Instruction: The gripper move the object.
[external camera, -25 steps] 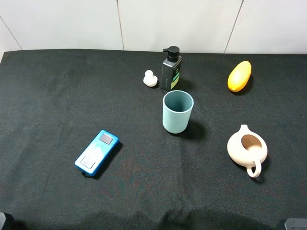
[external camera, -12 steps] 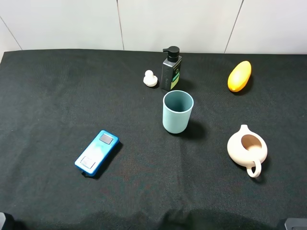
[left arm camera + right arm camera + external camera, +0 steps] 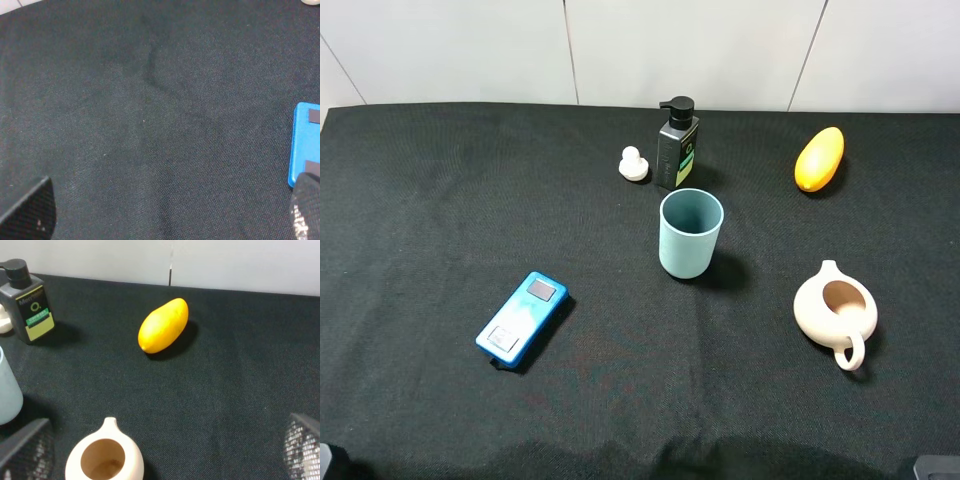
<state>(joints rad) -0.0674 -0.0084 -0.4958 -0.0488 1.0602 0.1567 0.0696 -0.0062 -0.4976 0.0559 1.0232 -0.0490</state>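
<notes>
The black pump bottle [image 3: 676,145] with a green-and-white label stands upright at the back middle of the black table. It also shows in the right wrist view [image 3: 27,302]. My left gripper [image 3: 167,210] is open and empty, high over bare cloth near the front left, far from the bottle. My right gripper [image 3: 164,447] is open and empty near the front right, with the bottle well beyond it. In the exterior high view only small dark bits of the arms show at the bottom corners.
A teal cup [image 3: 690,232] stands just in front of the bottle. A small white knob-like object [image 3: 634,164] sits left of the bottle. A yellow mango [image 3: 819,158] lies at the back right. A beige pot [image 3: 835,312] sits at the right, a blue flat device [image 3: 522,318] at the left.
</notes>
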